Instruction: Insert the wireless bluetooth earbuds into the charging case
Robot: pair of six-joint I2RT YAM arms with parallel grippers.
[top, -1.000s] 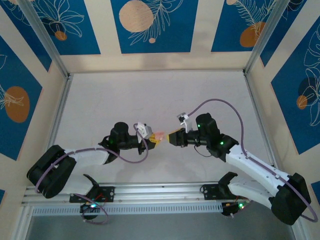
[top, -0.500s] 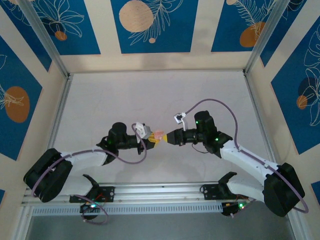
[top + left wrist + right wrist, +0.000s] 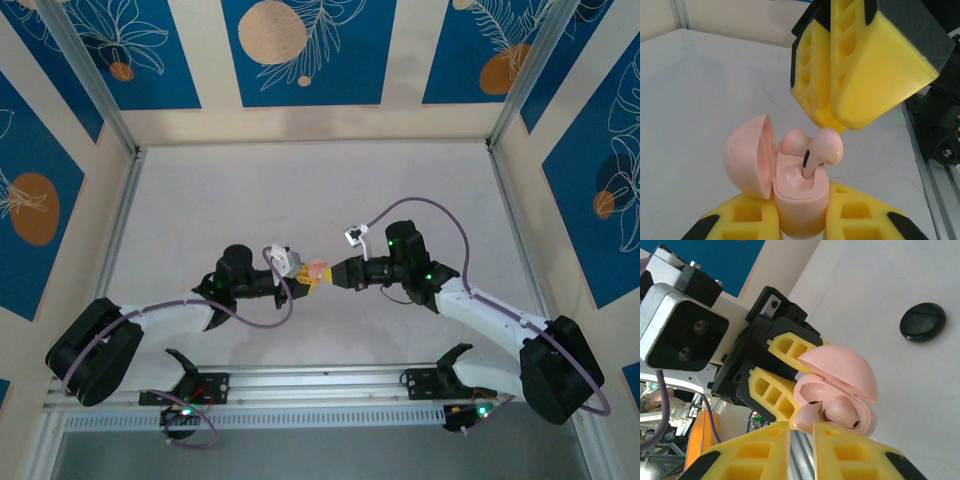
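At tips of R fingers, pink earbud, stem in open case.

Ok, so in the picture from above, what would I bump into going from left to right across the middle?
left arm → left gripper → pink charging case → right gripper → right arm

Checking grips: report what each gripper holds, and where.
The left gripper holds the pink case by its base; the right gripper, apparently, nothing.
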